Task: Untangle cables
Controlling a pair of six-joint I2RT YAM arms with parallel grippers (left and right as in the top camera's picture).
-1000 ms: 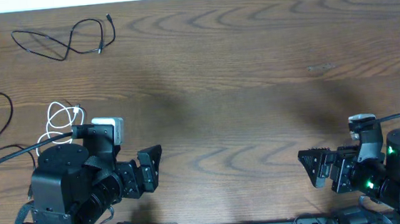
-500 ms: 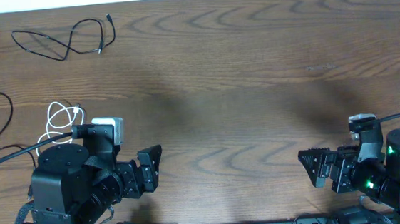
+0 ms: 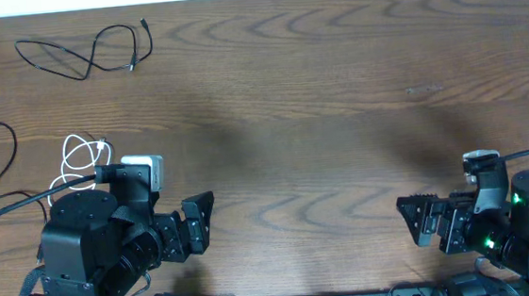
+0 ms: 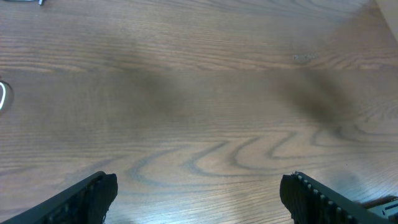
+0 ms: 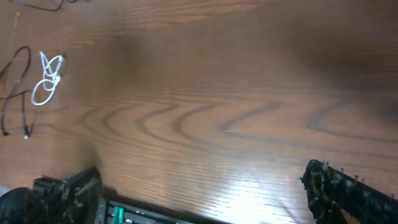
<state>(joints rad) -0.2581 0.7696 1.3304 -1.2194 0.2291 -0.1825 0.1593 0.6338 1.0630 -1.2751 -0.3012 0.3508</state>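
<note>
- Cables (image 5: 46, 78): you have three thin cords, each lying on its own on the left part of the table (image 3: 335, 86), and none of them is held.
- The left-edge black cable (image 3: 15, 144) curves in from the table's left border and lies left of the left arm (image 3: 82, 238).
- The far black cable (image 3: 87, 60) lies in loose bends near the far left corner, well apart from the other two.
- The white cable (image 3: 80, 153) sits in small loops just beyond the left arm's base, which partly hides it. It is near the left-edge black cable.
- Your left gripper (image 3: 198, 227) points toward the table's middle, away from the white loops behind it and well apart from all three cords. Its jaws are spread wide, with only bare wood between them in the left wrist view.
- Your right gripper (image 3: 420, 221) is at the near right edge, farthest from the cords. Its jaws are also wide apart and hold nothing. Its wrist view shows the white loops far across the table.
</note>
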